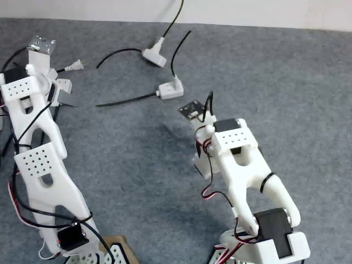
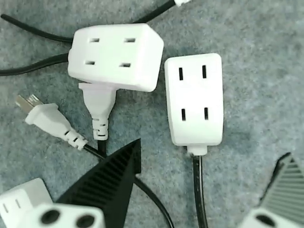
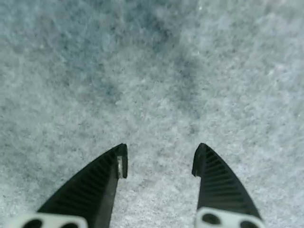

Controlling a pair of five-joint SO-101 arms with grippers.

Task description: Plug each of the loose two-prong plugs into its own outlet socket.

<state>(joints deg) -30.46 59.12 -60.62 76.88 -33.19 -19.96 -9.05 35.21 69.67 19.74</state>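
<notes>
near the worktop's (image 1: 137,165) far left corner, the released left gripper (image 2: 212,149) hovers by a loose plug (image 2: 45,118), probably light and rigid, best pinched across its body; right gripper (image 3: 161,149) likewise released.

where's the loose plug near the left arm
Left wrist view: the loose plug lies beside the cord of the cube outlet, ahead of the left gripper.

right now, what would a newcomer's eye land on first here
A cube outlet block and a flat outlet block, both white on black cords, lie near each other on the gray carpet, with a loose two-prong plug close by. The left gripper is open toward them, and the right gripper is open above bare carpet.
</notes>
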